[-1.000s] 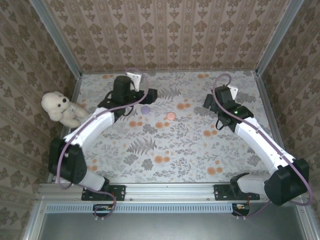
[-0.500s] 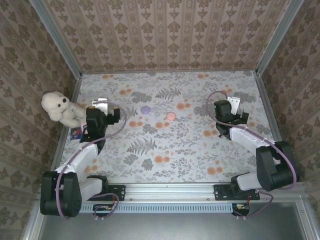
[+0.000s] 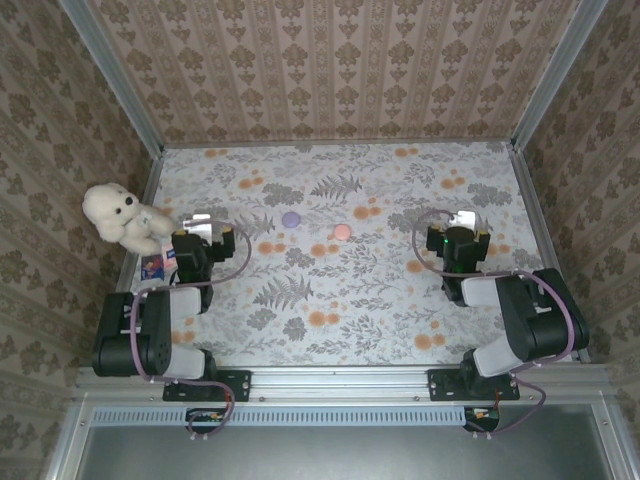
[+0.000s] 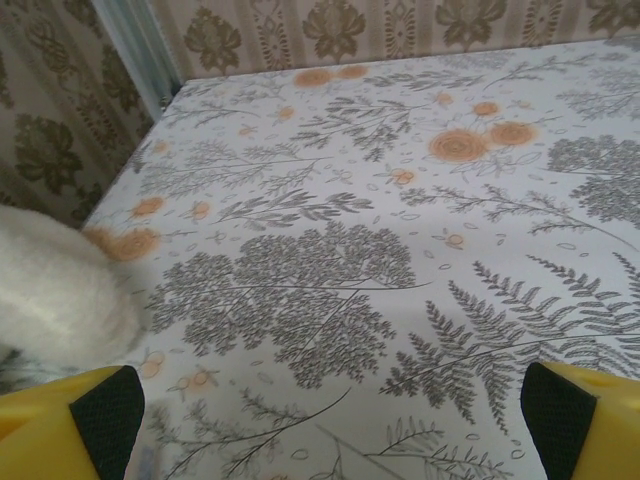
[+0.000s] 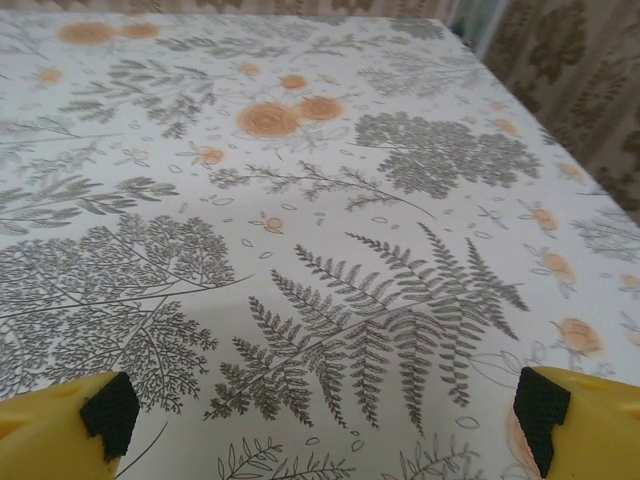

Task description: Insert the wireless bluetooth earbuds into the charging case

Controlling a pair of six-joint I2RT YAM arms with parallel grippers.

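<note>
The lilac charging case [image 3: 291,219] lies on the floral table, in the far middle. A small pink round piece [image 3: 342,232] rests just right of it; it is too small to tell whether it is an earbud. My left gripper [image 3: 202,232] is folded back at the left, well clear of the case, beside the teddy. Its yellow fingers [image 4: 100,412] stand wide apart in the left wrist view, so the left gripper [image 4: 330,425] is open over bare cloth. My right gripper [image 3: 459,232] is drawn back at the right. In its wrist view the right gripper [image 5: 325,425] is open and holds nothing.
A white teddy bear [image 3: 122,216] sits against the left wall, and its fur [image 4: 55,300] shows close to my left finger. A small printed card [image 3: 152,266] lies below the bear. Patterned walls close in the table [image 3: 330,300] on three sides.
Both arms have pulled back from the far part of the table and folded toward their bases. The left gripper left the spot beside the lilac case. Both stayed open.
</note>
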